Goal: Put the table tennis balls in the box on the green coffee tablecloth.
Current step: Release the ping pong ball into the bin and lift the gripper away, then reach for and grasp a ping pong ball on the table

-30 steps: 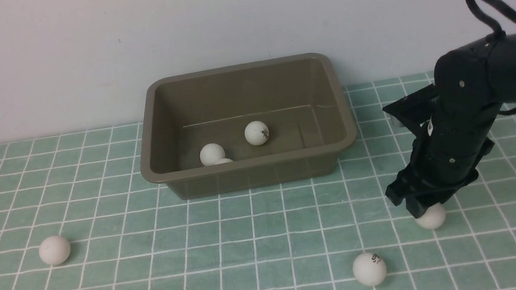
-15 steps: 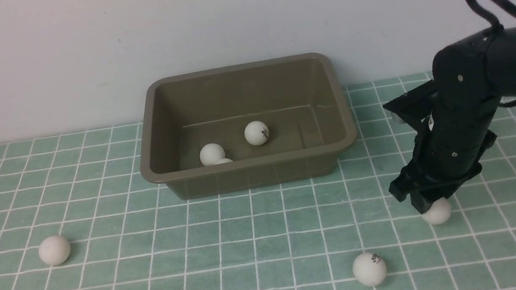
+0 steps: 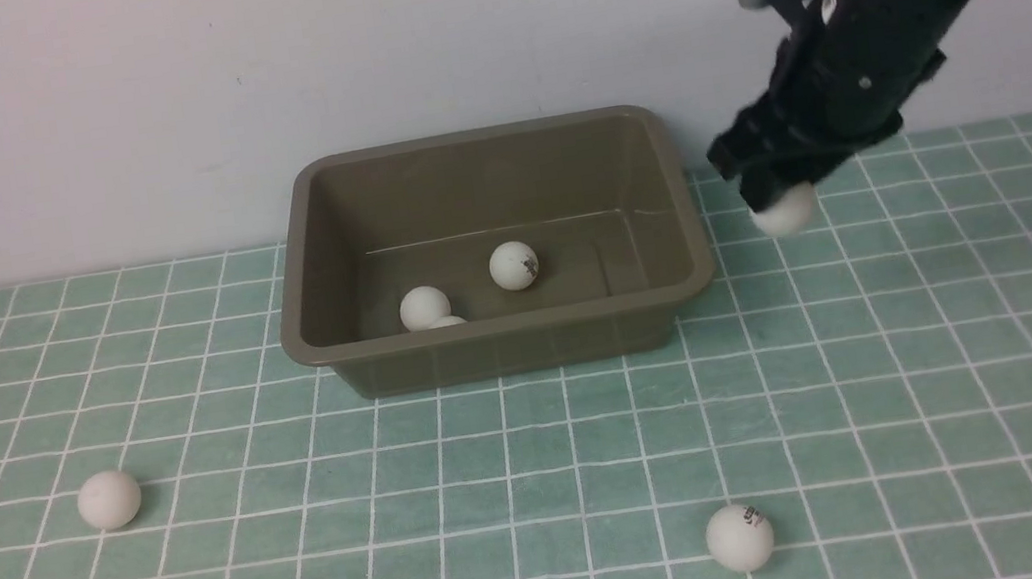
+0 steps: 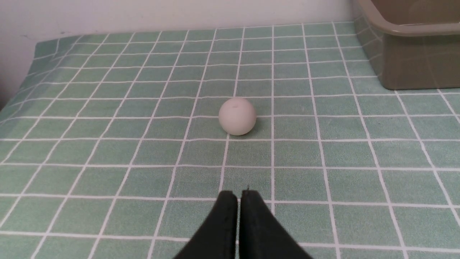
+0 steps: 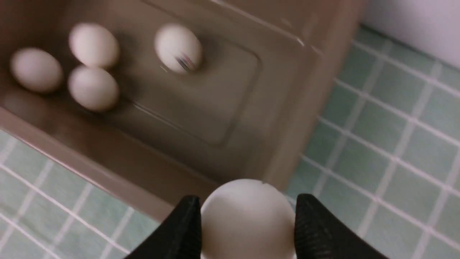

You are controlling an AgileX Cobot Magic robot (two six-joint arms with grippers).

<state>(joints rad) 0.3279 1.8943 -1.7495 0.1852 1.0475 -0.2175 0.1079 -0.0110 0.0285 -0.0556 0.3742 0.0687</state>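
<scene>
Right claw [image 3: 771,193] is clamped on one table tennis ball [image 3: 788,213]; in the right wrist view we see the ball [image 5: 248,217] seated between both black fingers [image 5: 181,230], pads against its sides, roughly half of it sticking out past the tips. The ball is off the green tablecloth [image 3: 544,487], hanging in the air just beside the right end of the box [image 3: 501,328]. The wrist picture is motion-blurred, so we can't say whether it sits over the rim or just outside it; the front view suggests outside. The right arm [image 3: 880,6] comes in from the upper right, raised well above the cloth, with the wrist pitched down and left toward the box. Inside the box the wrist camera shows four balls: three bunched together [image 5: 93,88] and one with a dark logo [image 5: 178,48] apart from them. The front view shows only three of these, the logo ball [image 3: 513,265] and two by the near wall [image 3: 424,307]. Two more balls lie loose on the cloth: one at near left [image 3: 109,499], well apart from the box, and one with a logo at near right [image 3: 739,537]. Left claw [image 4: 239,201] is fully closed with nothing in it, tips together, low over the cloth, pointing at the near-left ball [image 4: 237,116], but still well short of it.
</scene>
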